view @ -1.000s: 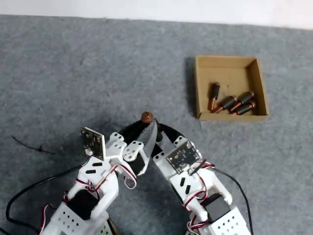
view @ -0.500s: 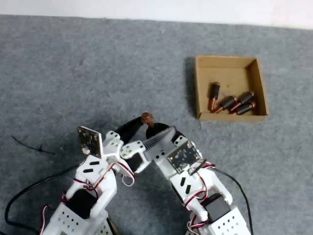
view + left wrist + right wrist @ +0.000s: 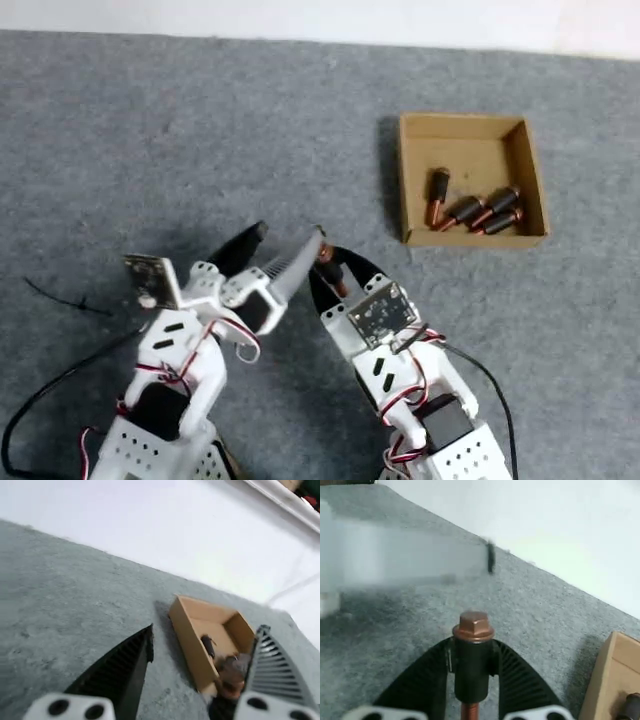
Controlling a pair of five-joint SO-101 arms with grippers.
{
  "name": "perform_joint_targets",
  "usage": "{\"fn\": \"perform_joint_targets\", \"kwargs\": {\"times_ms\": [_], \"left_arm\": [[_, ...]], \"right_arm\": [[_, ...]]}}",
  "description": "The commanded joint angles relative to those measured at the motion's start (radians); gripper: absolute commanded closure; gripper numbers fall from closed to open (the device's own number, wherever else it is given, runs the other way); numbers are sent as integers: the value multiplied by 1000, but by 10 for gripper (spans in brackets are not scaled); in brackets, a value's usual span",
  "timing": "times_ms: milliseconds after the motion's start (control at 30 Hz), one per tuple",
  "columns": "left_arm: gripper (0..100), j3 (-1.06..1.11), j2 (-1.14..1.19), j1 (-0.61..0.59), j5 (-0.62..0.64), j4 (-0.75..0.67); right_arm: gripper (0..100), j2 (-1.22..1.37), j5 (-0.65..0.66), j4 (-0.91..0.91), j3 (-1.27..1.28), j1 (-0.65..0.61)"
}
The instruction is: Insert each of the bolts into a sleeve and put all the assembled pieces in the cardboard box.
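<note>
The right hand (image 3: 472,652) grips the sleeved bolt (image 3: 471,672) at lower centre of the high view, and the left hand (image 3: 287,240) gapes open beside it. I'd lift clear of that neighbour, then release low inside the cardboard box (image 3: 465,122) at upper right.

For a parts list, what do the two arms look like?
The left arm and right arm have white plastic shells, black motors and red, white and black wires. Each wrist carries a small camera board. Jaws are ribbed and black; one left jaw is pale grey.
</note>
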Motion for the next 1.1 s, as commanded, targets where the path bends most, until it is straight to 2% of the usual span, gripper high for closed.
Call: {"fn": "perform_joint_targets", "kwargs": {"times_ms": [0,100,200,367,500,567,733,867,967,1067], "left_arm": [[723,-41,-12,-148,97,-5],[836,-45,-12,-182,92,-5],[996,-44,-12,-173,8,-5],[969,13,-12,-179,-97,-5],[993,22,-2,-176,-272,-2],[993,22,-2,-176,-316,0],[993,22,-1,-174,-315,2],[993,22,-1,-176,-319,2],[993,22,-1,-176,-319,2],[991,22,-1,-174,-319,2]], "right_arm": [[994,-13,-8,-15,105,36],[994,-13,-12,-36,107,73],[994,-13,-12,-50,107,107],[994,-13,-12,-50,107,157],[994,-13,-12,-50,104,196],[994,-13,-12,-50,101,229],[995,-12,-51,-44,88,292],[995,30,-55,-44,-19,337],[995,199,-55,-45,-180,340],[995,492,-55,-50,-401,364]]}}
